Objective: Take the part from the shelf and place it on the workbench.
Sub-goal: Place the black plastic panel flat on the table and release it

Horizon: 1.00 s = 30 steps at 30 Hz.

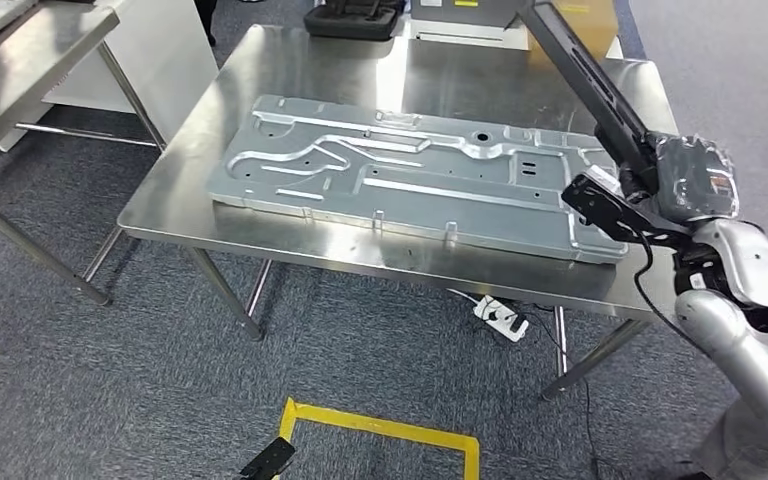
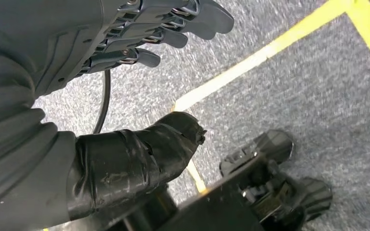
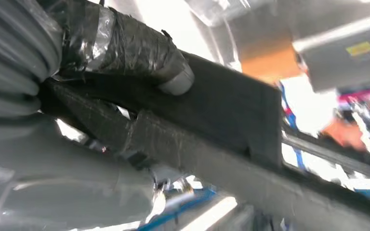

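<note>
Steel first: found the worktop (image 1: 260, 235) spread across most of the head view. Saw 1 large grey stamped panel (image 1: 410, 175) lying flat on it, covering much of the surface. Took that for something already there, not the task's thing.

Next, made out the long black part (image 1: 585, 75), slanting up and away from the right hand (image 1: 680, 180). Placed it in the air above the right end of the worktop, near the panel's right edge and touching neither. Confirmed the grasp in the right wrist view: thumb and fingers (image 3: 125, 53) clenched around the part (image 3: 221, 110).

Then found the left hand (image 2: 77, 72) hanging low over grey carpet and a yellow floor line (image 2: 270, 48). Saw its fingers (image 2: 173, 29) released and apart, holding nothing.

Judged the task well past halfway: part picked and brought to the worktop, not yet set down. Judged what was left as 2 steps: lowering the part, then letting go. Could not tell which spot was intended.
</note>
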Each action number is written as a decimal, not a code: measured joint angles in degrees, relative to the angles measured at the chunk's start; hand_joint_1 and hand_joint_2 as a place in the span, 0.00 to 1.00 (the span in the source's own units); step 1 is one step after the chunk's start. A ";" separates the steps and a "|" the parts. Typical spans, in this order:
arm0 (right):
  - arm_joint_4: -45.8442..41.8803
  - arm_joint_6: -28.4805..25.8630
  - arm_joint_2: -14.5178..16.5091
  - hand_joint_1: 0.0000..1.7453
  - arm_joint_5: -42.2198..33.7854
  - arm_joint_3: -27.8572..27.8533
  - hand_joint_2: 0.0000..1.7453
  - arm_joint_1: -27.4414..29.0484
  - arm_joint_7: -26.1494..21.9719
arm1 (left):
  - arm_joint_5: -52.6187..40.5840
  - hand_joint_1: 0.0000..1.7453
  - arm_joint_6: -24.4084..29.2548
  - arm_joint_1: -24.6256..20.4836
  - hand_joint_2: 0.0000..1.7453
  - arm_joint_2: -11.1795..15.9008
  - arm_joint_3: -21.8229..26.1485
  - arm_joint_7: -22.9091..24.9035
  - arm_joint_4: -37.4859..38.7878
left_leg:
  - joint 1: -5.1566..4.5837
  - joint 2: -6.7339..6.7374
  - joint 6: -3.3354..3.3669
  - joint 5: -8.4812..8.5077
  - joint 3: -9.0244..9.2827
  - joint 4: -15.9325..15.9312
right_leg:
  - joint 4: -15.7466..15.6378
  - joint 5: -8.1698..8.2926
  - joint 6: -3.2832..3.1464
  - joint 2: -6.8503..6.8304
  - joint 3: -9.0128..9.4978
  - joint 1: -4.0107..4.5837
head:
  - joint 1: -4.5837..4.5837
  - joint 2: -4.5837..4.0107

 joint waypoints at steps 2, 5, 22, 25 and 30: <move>0.16 -0.07 -0.29 1.00 -0.04 -0.12 1.00 0.06 -0.06 | 0.04 0.00 0.16 -0.02 1.00 -0.14 0.00 -0.02 0.00 | 0.11 0.04 0.04 0.15 0.44 -0.54 | 6.02 -2.97 0.31 0.00 -2.96 -0.13 | 0.11 0.00; 0.43 -0.41 -0.42 1.00 -0.30 -0.14 1.00 0.63 -0.33 | 0.15 0.00 0.33 0.12 1.00 -0.39 0.00 -0.03 0.00 | 0.24 -0.01 0.00 -0.31 0.49 -0.13 | 12.90 -4.37 1.00 -0.02 -6.95 -0.50 | 0.12 0.00; -4.61 3.15 5.95 1.00 17.12 4.34 1.00 1.30 -5.52 | 0.26 0.00 0.13 0.58 1.00 -0.50 0.00 -0.43 0.00 | 0.59 -0.19 -2.67 -4.38 -7.55 13.69 | -0.03 0.59 -1.75 0.01 0.11 -0.33 | -0.38 0.00; -5.40 6.21 7.50 1.00 21.73 6.91 1.00 -0.45 -6.12 | 0.12 0.00 0.12 0.42 1.00 -0.25 0.00 -0.40 0.00 | -0.10 -0.12 -1.02 -0.45 -3.39 4.27 | -0.28 0.32 -1.53 0.00 0.55 -0.06 | -0.25 0.00; -6.16 8.57 9.39 1.00 24.38 11.20 1.00 -1.73 -6.87 | -0.09 0.00 -0.02 0.50 1.00 -0.15 0.01 -0.31 0.00 | 0.13 -0.16 -0.66 0.18 -1.60 1.16 | -0.21 -0.45 -0.17 -0.23 0.74 0.02 | -0.26 0.00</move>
